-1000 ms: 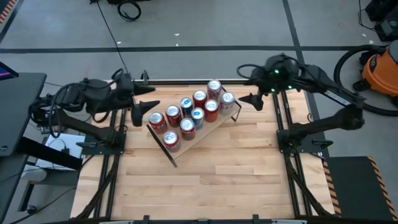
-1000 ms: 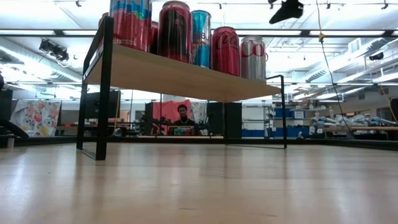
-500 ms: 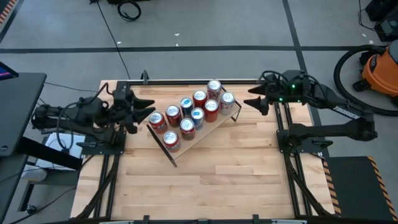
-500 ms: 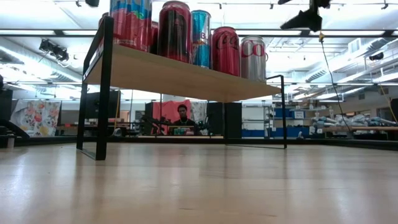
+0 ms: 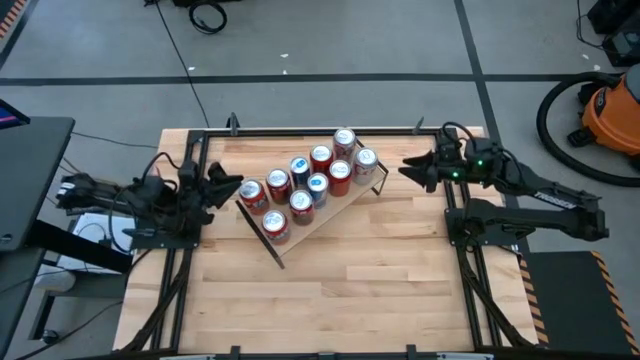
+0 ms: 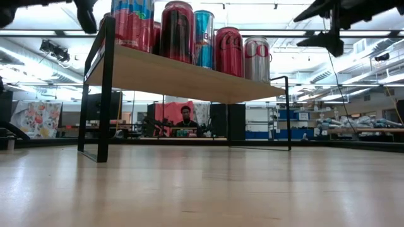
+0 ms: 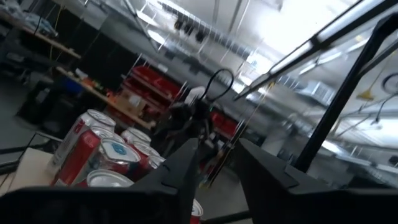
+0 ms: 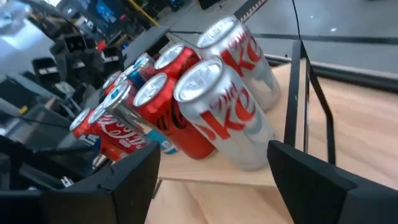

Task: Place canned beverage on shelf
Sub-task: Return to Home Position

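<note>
Fingers: both pairs are standing apart, gripping nothing.
Left gripper [image 5: 222,184]: still held high at the shelf's 9 o'clock, having pulled back and dropped from its higher pose of a second ago.
Right gripper [image 5: 410,170]: likewise retreating, now hanging at the shelf's 3 o'clock, apart from it.
Shelf [image 5: 318,218]: lying slantwise at the desk's [image 5: 330,300] 12 o'clock, unmoved.
Cans [image 5: 317,184]: all standing upright in rows on the shelf, none showing on the bare desk.
Meaning: placing is looking finished; the arms are only folding home.
</note>
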Controlling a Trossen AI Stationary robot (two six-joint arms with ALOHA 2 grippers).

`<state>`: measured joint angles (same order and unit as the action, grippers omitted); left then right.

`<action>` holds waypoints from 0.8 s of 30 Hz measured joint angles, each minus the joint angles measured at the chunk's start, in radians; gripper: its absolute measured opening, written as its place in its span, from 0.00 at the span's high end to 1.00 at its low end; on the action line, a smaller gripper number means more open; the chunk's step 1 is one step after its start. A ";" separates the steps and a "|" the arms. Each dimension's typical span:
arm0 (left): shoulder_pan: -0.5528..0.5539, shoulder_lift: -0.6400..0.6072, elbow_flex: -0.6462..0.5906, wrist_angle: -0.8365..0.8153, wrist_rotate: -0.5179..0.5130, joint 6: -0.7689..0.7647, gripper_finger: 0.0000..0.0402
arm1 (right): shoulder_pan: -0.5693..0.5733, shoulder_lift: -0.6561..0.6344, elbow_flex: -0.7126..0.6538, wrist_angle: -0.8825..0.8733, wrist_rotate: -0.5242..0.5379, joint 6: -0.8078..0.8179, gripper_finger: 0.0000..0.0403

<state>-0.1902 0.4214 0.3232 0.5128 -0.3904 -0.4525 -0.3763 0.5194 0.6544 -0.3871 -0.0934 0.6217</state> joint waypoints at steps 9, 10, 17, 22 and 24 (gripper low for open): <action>0.000 -0.052 -0.220 0.236 0.000 -0.067 0.84 | 0.000 -0.125 -0.169 0.168 0.032 0.126 0.32; 0.000 -0.052 -0.237 0.253 0.000 -0.082 0.86 | 0.000 -0.137 -0.188 0.194 0.034 0.136 0.33; 0.000 -0.052 -0.283 0.318 -0.008 -0.096 0.97 | 0.000 -0.202 -0.316 0.347 0.014 0.166 0.38; 0.001 -0.051 -0.283 0.321 -0.033 -0.081 0.99 | 0.000 -0.260 -0.369 0.365 0.004 0.172 0.41; 0.001 -0.051 -0.283 0.303 -0.034 -0.093 0.99 | 0.000 -0.287 -0.380 0.366 -0.026 0.171 0.42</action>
<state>-0.1894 0.3702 0.0399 0.8163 -0.4243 -0.5450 -0.3763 0.2328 0.2747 -0.0213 -0.1190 0.7931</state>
